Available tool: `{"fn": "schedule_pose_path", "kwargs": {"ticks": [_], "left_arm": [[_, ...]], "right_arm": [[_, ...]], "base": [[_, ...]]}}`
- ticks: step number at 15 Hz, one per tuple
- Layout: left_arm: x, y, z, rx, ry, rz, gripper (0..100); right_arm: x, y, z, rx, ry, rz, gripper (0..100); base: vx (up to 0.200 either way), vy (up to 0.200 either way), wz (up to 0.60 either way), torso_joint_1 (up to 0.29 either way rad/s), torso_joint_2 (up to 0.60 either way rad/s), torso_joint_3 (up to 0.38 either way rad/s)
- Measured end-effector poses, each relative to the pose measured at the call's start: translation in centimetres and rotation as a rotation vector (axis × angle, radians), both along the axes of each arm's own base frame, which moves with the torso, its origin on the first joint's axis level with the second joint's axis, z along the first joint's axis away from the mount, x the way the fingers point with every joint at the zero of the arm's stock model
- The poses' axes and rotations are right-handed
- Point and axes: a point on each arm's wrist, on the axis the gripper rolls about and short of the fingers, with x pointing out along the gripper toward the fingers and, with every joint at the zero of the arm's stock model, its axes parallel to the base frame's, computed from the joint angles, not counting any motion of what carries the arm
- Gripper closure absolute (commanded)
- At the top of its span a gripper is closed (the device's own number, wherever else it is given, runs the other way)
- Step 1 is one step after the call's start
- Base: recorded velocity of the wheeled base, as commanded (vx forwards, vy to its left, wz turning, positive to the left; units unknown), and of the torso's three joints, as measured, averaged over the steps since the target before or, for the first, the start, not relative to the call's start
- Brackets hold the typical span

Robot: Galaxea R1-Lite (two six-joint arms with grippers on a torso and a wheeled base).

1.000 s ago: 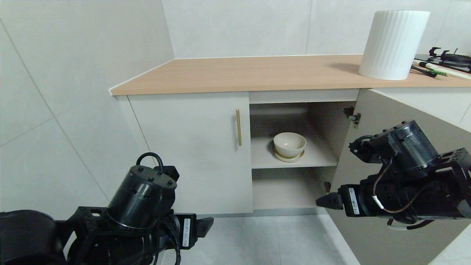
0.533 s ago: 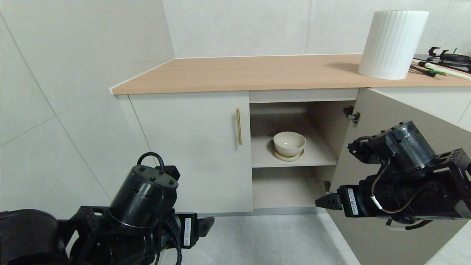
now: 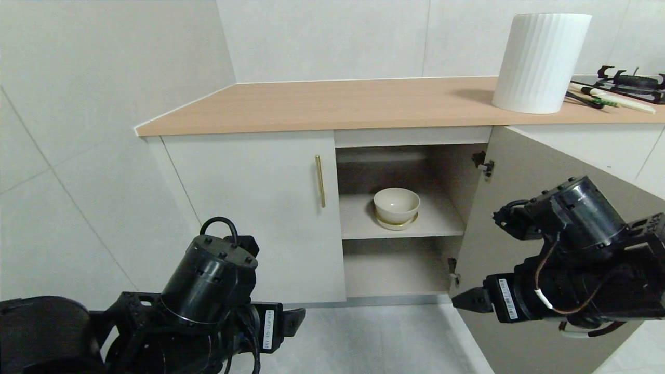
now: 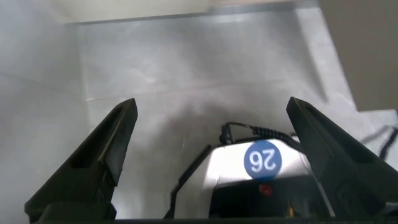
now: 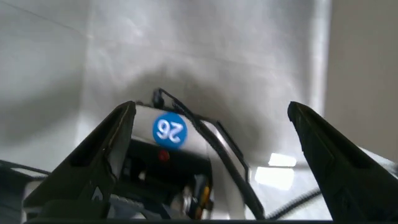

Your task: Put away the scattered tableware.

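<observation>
Pale wall tiles and a wooden counter [image 3: 337, 104] fill the upper half of the head view, with a white cabinet [image 3: 249, 208] beneath. Compared with half a second ago, the whole head view has shifted, so the cabinet now sits a little further left in the frame. The tableware inside has kept its place.

The cabinet's right door [image 3: 514, 161] stands open, and its left door with a slim brass handle [image 3: 320, 181] is shut. On the upper shelf [image 3: 358, 218], near frame centre, a cream bowl [image 3: 396, 203] rests upright on a small plate [image 3: 396, 225]. The bowl hides most of the plate. The lower shelf [image 3: 384, 270] is partly in shadow.

At upper right, a tall white ribbed container [image 3: 540, 62] stands on the counter; its inside cannot be seen from this angle. Behind it lie long utensils [image 3: 608, 98], partly hidden, and a black stove grate [image 3: 631, 80] near the frame edge.

The left gripper [image 4: 211, 107] hangs at lower left of the head view, above grey floor tiles [image 3: 374, 337], its fingers [image 4: 115, 143] spread wide and released. The right gripper [image 5: 211, 111] hangs at lower right, in front of the open door, its fingers [image 5: 112, 146] likewise spread wide apart.
</observation>
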Motion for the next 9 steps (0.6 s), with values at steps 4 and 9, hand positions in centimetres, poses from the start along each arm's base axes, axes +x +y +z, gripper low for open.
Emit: {"fn": "schedule_pose_path", "kwargs": {"ticks": [4,9], "left_arm": [[0.0,0.0,-0.1,0.002,0.002,0.001,0],[0.0,0.0,0.0,0.002,0.001,0.002,0]], "right_arm": [[-2.7,-0.8,0.7,-0.106,0.049,0.116,0],[-7.3,-3.7,2.5,-0.287,0.048,0.219,0]], "base": [[0.000,-0.200,0.00,0.007,0.00,0.002],[0.000,-0.160,0.00,0.002,0.00,0.002]]}}
